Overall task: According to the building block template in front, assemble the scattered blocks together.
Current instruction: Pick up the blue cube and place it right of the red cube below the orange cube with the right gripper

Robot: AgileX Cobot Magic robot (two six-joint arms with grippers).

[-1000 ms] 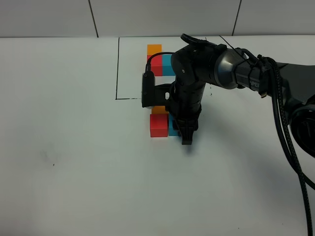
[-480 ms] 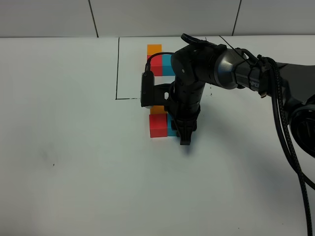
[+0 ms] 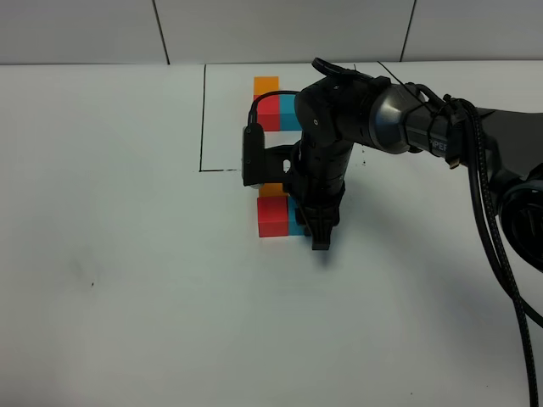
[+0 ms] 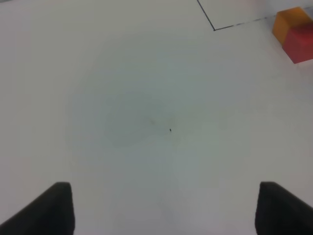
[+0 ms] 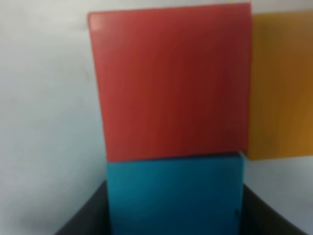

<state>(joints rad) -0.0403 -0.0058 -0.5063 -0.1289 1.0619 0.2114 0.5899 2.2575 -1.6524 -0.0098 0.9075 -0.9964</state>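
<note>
1. The scattered blocks lie together just outside the black frame, directly under the right gripper (image 3: 320,242): the red block (image 3: 272,217), the orange block (image 3: 272,190) and the blue block (image 3: 295,219).
2. In the right wrist view the blue block (image 5: 173,193) sits between the two dark fingers of the claw, and its far face touches the red block (image 5: 171,81). The orange block (image 5: 281,83) touches the side of the red one.
3. The claw looks narrow, with its fingers close along both sides of the blue block; I judge it holds the block, but the contact itself is blurred.
4. The building block template (image 3: 276,103) is beyond the claw, inside the drawn frame: orange at the back, red in front of it, blue beside the red.
5. The loose trio seems to make the same L shape, so the assembly looks almost done. I think what is left is to let go of the blue block and lift away without moving it.
6. The left gripper (image 4: 164,208) is well apart from the blocks, over bare table (image 4: 122,98), its fingers spread wide and holding nothing.
</note>
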